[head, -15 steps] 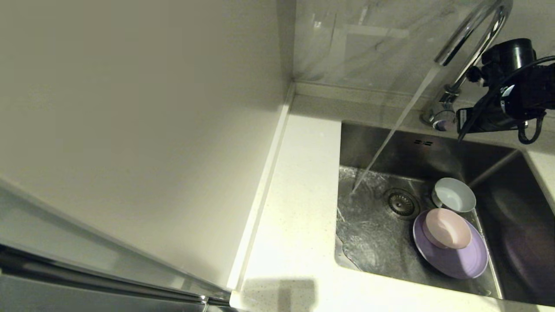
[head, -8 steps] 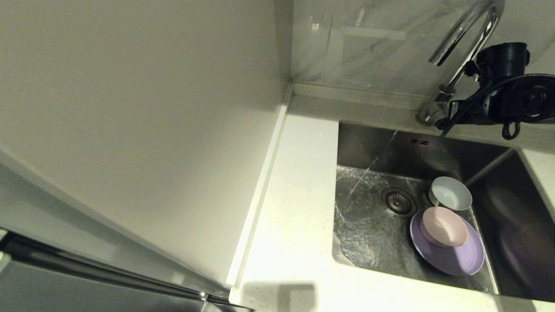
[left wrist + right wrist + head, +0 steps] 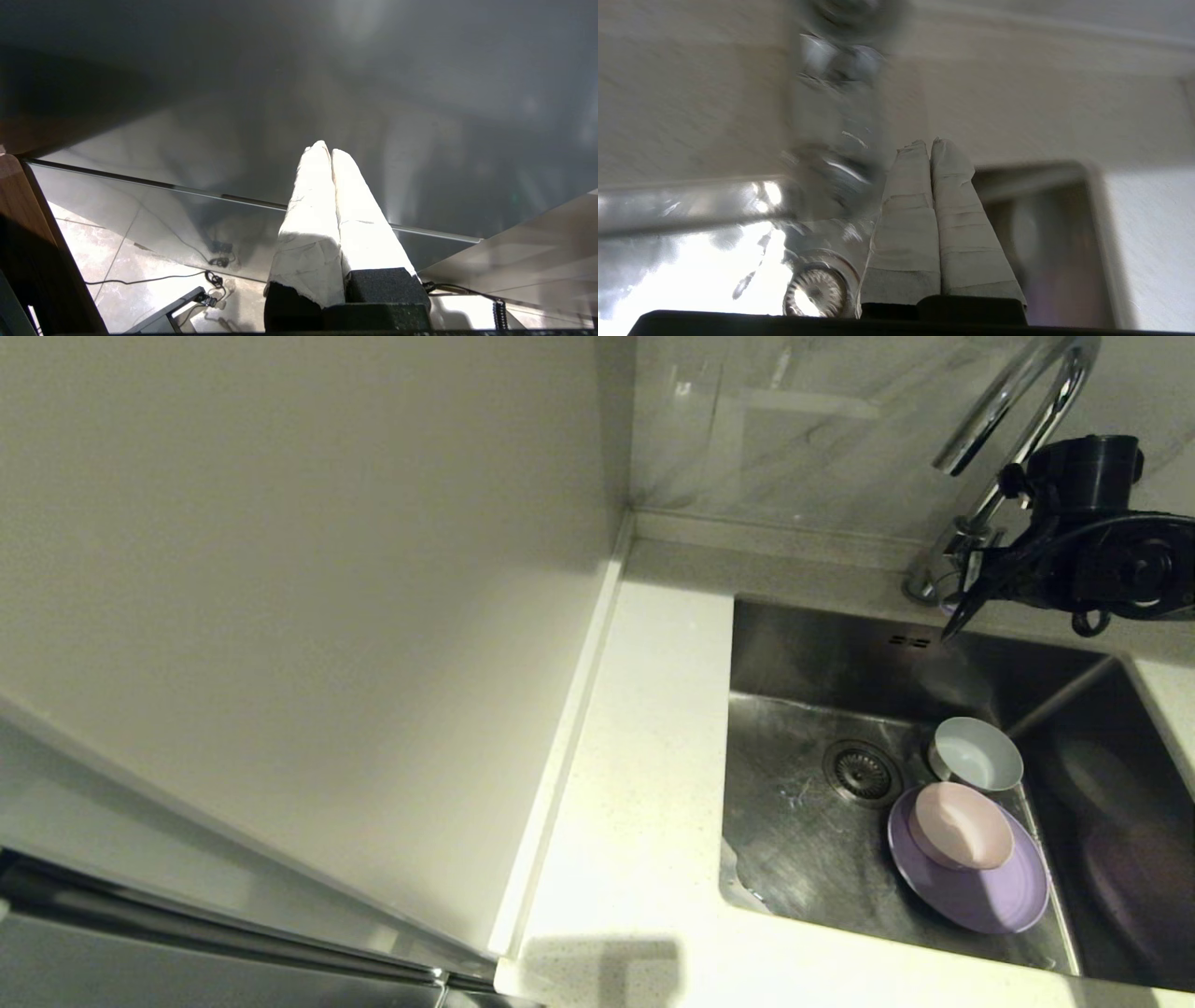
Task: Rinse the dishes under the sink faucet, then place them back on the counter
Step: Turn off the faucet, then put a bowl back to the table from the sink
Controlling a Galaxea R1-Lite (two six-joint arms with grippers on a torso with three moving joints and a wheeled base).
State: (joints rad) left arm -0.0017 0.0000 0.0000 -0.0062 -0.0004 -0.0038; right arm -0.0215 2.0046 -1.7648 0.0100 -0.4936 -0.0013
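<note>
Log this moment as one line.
right gripper: shut, at faucet base | water: off | plate, pink bowl, pale bowl: in sink | left gripper: shut, parked

One plate (image 3: 980, 887), two bowls (image 3: 977, 754), one faucet (image 3: 1008, 401)

A home kitchen; a rectangular brushed stainless steel sink (image 3: 803, 840) with a round drain strainer (image 3: 860, 771) is set into a white, finely speckled stone counter (image 3: 644, 784); a tall chrome gooseneck faucet (image 3: 1013, 392) rises behind it before a grey-veined marble backsplash (image 3: 794, 429); a flat lavender plate (image 3: 980, 896), small pink bowl (image 3: 962, 825) and pale blue-white bowl (image 3: 977, 753) lie in the basin.
</note>
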